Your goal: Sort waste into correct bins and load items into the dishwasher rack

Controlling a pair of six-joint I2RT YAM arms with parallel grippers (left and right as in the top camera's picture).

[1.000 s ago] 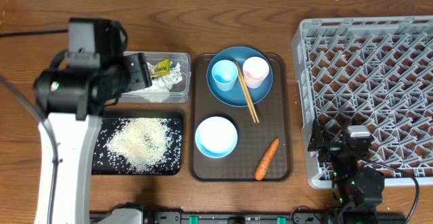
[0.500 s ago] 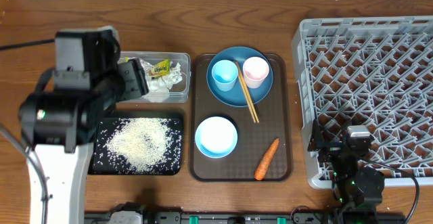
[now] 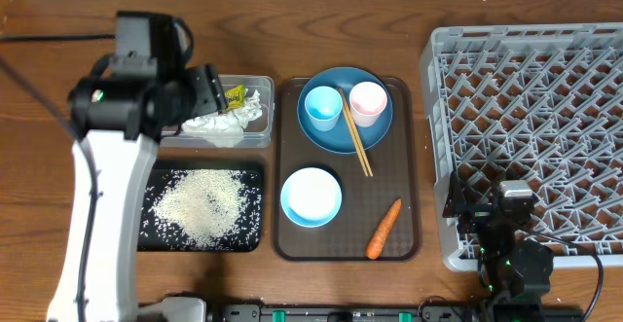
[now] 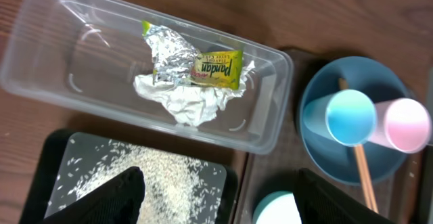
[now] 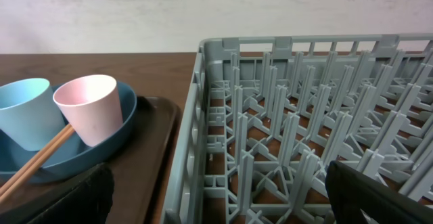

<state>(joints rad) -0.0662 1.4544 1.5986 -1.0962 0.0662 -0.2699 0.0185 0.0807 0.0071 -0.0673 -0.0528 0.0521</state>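
My left end effector (image 4: 218, 180) hung spread and empty above the tub (image 4: 40, 61) of wrappers. The carrot (image 3: 384, 229) lay well off to its right on the brown tray (image 3: 404, 181), nearer the right end effector (image 5: 216, 183), also spread and empty. I judged it best to descend from above, jaws across the carrot's thick end, clear of the bowl (image 3: 311, 196).

Orange carrot (image 3: 384, 229) lies slantwise (tapered, whole) near the upright white bowl (image 3: 311, 196).
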